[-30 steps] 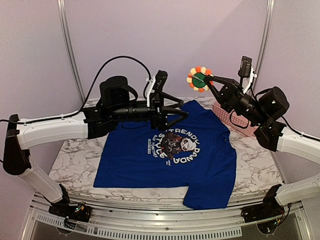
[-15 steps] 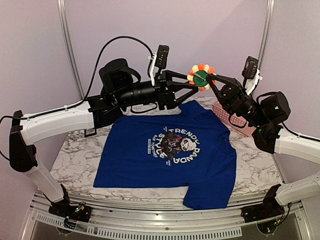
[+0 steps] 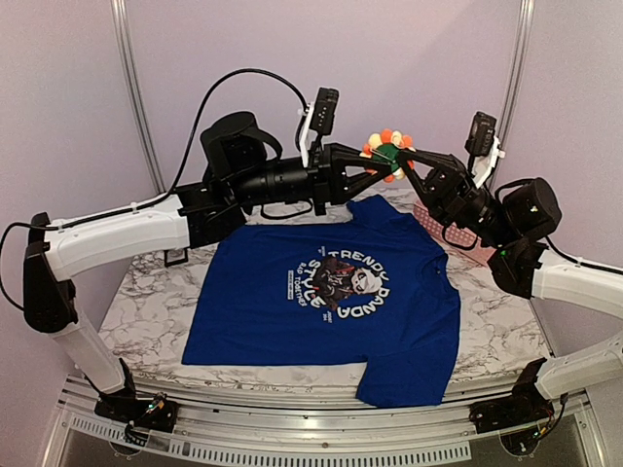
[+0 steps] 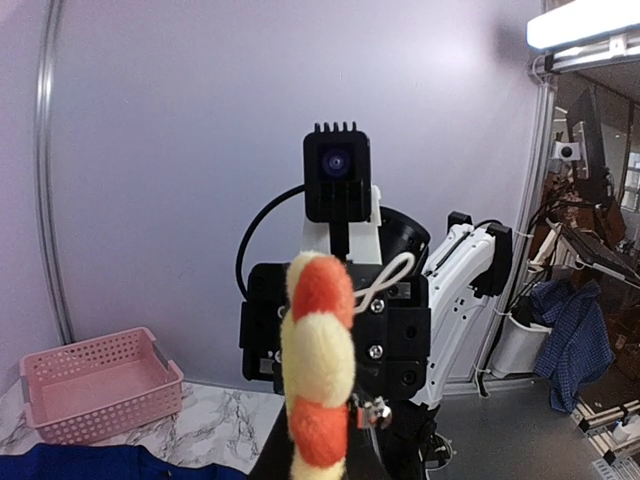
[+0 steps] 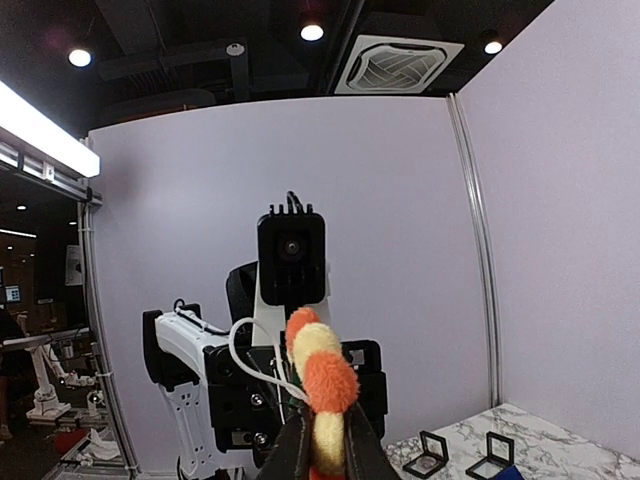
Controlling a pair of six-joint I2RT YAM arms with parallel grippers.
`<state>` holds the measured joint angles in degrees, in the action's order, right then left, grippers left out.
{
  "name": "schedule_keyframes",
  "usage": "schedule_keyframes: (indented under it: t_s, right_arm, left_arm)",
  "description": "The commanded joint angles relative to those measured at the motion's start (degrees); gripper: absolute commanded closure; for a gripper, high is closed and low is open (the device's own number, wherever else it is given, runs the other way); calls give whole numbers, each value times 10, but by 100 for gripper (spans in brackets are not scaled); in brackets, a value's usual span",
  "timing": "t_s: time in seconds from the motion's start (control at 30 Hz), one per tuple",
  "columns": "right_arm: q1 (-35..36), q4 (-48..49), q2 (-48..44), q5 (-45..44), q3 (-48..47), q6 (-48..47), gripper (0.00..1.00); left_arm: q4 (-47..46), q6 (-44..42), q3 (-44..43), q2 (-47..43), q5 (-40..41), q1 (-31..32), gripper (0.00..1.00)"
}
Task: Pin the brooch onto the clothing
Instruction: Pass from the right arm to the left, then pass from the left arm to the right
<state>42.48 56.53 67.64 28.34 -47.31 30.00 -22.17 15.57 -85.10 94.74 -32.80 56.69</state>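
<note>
The brooch [image 3: 387, 154], a fuzzy flower with yellow and orange petals round a green centre, hangs in the air above the far edge of the clothing [image 3: 292, 321], a blue T-shirt with a panda print lying flat on the marble table. My left gripper [image 3: 374, 163] reaches it from the left, fingers drawn together on its edge. From the right, my right gripper [image 3: 402, 154] meets it. In the right wrist view the brooch [image 5: 322, 375] stands edge-on between my two fingers [image 5: 295, 450], which press its lower petals. The left wrist view shows the brooch [image 4: 318, 370] edge-on too.
A pink basket [image 3: 456, 233] stands at the table's back right, behind the right arm, and shows as the pink basket [image 4: 90, 385] in the left wrist view. Two small black square boxes [image 5: 432, 455] lie on the marble. Both arms arch over the shirt.
My left arm has risen from over the shirt to the brooch, and its open jaws have come together on it. The right gripper has kept the brooch aloft, shifting slightly.
</note>
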Motion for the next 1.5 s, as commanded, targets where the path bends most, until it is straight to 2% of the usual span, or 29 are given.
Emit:
schedule_keyframes:
  t_s: [0.0, 0.1, 0.17, 0.3, 0.37, 0.4, 0.43, 0.5, 0.57, 0.77, 0.97, 1.13, 1.3, 1.47]
  right_arm:
    - [4, -158, -37, -9, -27, -62, 74]
    - [2, -307, -82, -18, -59, -133, 44]
    - [2, -400, -124, -29, -71, -180, 31]
    - [1, -540, -176, -35, -96, -238, 18]
    - [1, -614, -174, -24, -118, -259, 11]
    - [1, -642, -164, -22, -126, -262, 3]
    - [1, -657, -156, -25, -130, -265, 1]
    - [1, -653, -137, -27, -123, -255, 1]
    - [1, -637, -103, 40, -116, -260, 2]
    - [1, -652, -48, 133, -130, -293, 17]
    - [1, -621, -17, 189, -117, -281, 25]
    - [1, -580, 5, 213, -107, -257, 34]
    - [1, -550, 24, 223, -108, -245, 52]
    - [1, -543, 37, 230, -111, -240, 57]
  left_arm:
    - [90, -12, -5, -15, -13, -2, 100]
    - [192, -34, -9, -28, 1, -13, 100]
    - [280, -63, -13, -38, 18, -15, 100]
    - [394, -85, -19, -46, 37, -13, 100]
    - [441, -98, -28, -43, 42, -8, 100]
    - [463, -106, -34, -42, 48, -5, 100]
    - [484, -114, -41, -41, 54, -2, 100]
    - [513, -129, -52, -37, 61, 4, 100]
    - [530, -145, -58, -42, 60, 11, 100]
    - [532, -145, -55, -44, 45, 14, 100]
    - [528, -143, -54, -41, 28, 14, 100]
    - [521, -143, -53, -40, 23, 14, 100]
    - [519, -149, -53, -40, 19, 13, 100]
    - [517, -153, -52, -40, 18, 13, 100]
